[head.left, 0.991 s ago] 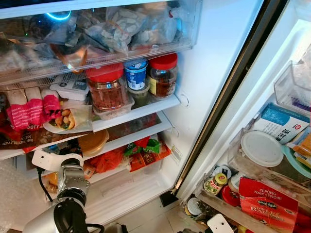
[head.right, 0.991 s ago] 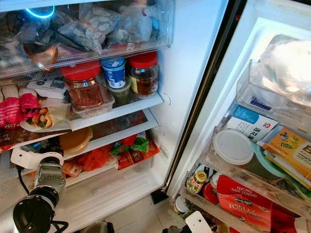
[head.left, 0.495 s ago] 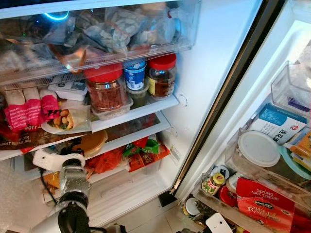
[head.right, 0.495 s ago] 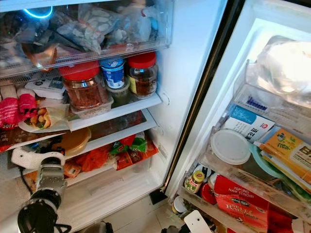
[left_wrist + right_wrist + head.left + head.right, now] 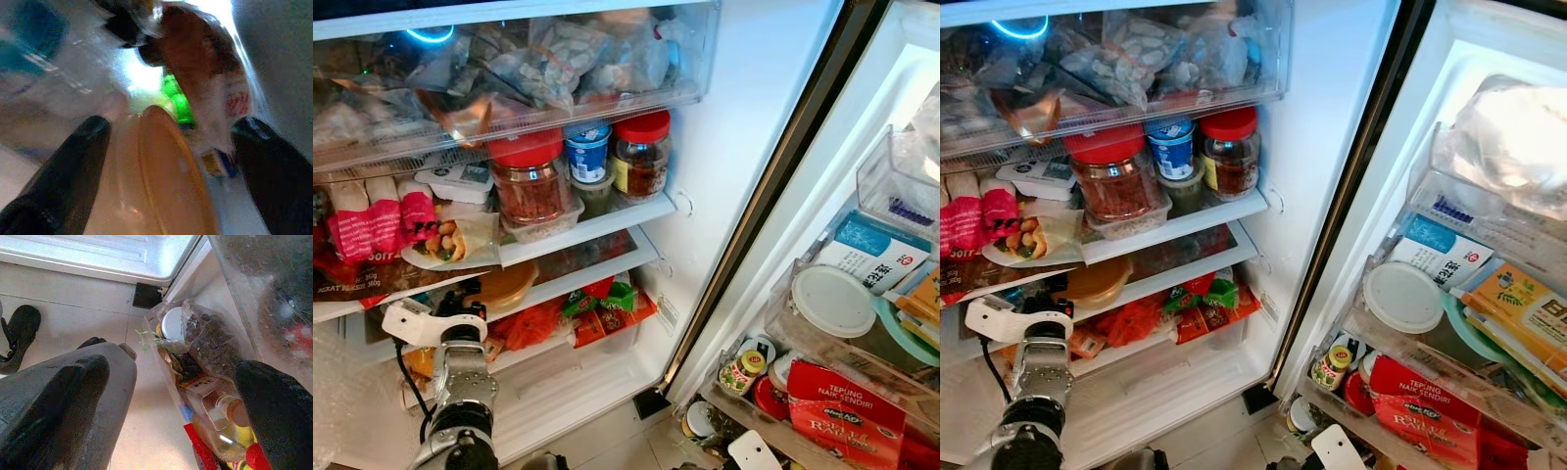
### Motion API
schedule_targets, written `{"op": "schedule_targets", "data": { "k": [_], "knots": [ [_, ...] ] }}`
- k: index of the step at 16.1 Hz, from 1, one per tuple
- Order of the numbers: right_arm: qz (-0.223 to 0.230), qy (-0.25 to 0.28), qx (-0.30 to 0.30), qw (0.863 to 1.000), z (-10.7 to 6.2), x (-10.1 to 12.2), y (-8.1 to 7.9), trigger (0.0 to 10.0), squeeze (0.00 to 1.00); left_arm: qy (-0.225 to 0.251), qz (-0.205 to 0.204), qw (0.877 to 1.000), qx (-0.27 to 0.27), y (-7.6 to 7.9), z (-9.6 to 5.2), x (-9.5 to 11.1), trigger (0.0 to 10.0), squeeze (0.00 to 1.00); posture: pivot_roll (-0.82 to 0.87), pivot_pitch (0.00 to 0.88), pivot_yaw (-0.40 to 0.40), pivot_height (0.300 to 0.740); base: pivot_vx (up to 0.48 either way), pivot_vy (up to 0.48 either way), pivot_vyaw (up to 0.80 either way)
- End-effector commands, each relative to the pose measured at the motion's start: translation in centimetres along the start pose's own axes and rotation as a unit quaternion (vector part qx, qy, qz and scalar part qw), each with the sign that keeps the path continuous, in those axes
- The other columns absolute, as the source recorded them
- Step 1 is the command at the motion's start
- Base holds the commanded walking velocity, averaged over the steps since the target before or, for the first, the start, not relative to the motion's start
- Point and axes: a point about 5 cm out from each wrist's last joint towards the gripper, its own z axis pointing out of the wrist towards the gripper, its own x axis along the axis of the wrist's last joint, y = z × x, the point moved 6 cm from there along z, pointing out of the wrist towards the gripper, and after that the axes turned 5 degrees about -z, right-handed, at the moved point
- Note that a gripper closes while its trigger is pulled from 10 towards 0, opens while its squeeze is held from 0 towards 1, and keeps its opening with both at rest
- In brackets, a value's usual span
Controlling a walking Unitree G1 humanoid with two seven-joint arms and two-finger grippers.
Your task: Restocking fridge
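Left gripper (image 5: 168,161) has pushed deeper under the lower shelf, fingers spread wide around the orange lidded container (image 5: 166,181), likely placing it; right gripper (image 5: 171,396) hangs open

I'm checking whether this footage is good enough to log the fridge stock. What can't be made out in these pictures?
- Bags in the top drawer: the clear front blurs them in the eye views.
- Orange container: the left wrist view is blurred, and the left pincer stands open around it; contents unseen.
- Red flour pack: cut off by the frame's lower edge.
- Items on the middle shelf behind the red-lidded jar: hidden by it.
- Small jar label: too small.
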Motion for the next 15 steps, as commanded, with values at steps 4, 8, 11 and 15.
{"op": "schedule_targets", "data": {
  "k": [4,8,11,15],
  "knots": [
    [0.001,-0.042,0.029,0.999,-0.4,-2.1,-2.1,10.0,0.0,-0.019,0.004,1.0,0.003,-0.6,-1.5,-0.9,10.0,0.0,-0.13,0.056,-0.056,0.665,0.0,0.0,0.0],
    [0.001,-0.044,0.029,0.999,-0.4,-2.2,-2.1,10.0,0.0,-0.023,0.005,1.0,0.014,-1.0,-2.0,-0.8,10.0,0.0,-0.13,0.064,-0.058,0.665,0.0,0.0,0.0],
    [0.002,-0.045,0.028,0.999,-0.4,-2.2,-1.9,10.0,0.0,-0.022,0.002,1.0,0.015,-1.0,-2.1,-0.7,10.0,0.0,-0.13,0.071,-0.062,0.665,0.0,0.0,0.0],
    [0.0,-0.044,0.028,0.999,-0.4,-2.2,-1.8,10.0,0.0,-0.037,0.021,0.999,0.009,-1.4,-3.1,-0.8,10.0,0.0,-0.13,0.072,-0.066,0.665,0.0,0.0,0.0]
  ]
}}
